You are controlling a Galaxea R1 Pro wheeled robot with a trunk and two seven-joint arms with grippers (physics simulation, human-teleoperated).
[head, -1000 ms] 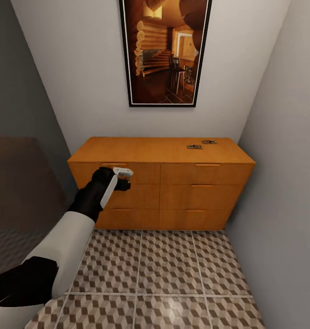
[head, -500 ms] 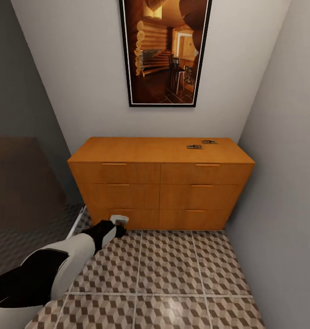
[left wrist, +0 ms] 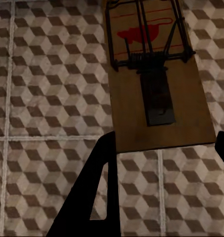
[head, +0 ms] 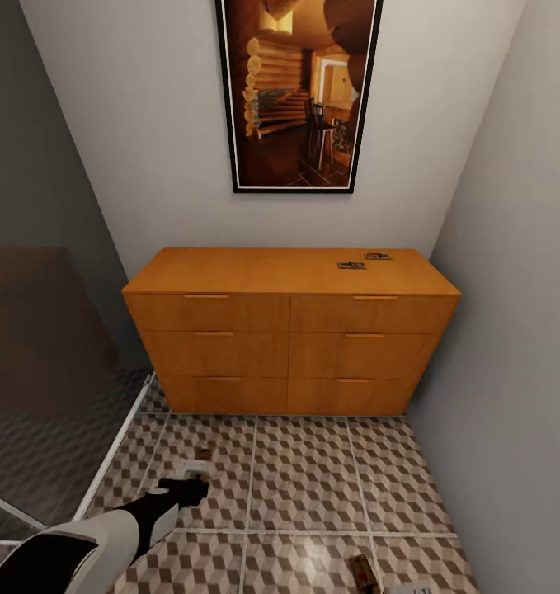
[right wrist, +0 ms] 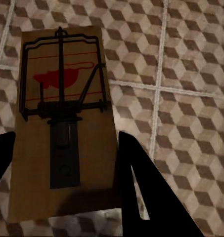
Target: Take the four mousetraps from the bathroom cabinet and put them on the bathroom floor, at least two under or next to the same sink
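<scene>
Between L jaws, mousetrap (left wrist: 158, 84) held above floor tiles (left wrist: 47, 79)

Two mousetraps (head: 364, 260) atop the cabinet (head: 289, 330) (two held, one in each gripper)
</scene>
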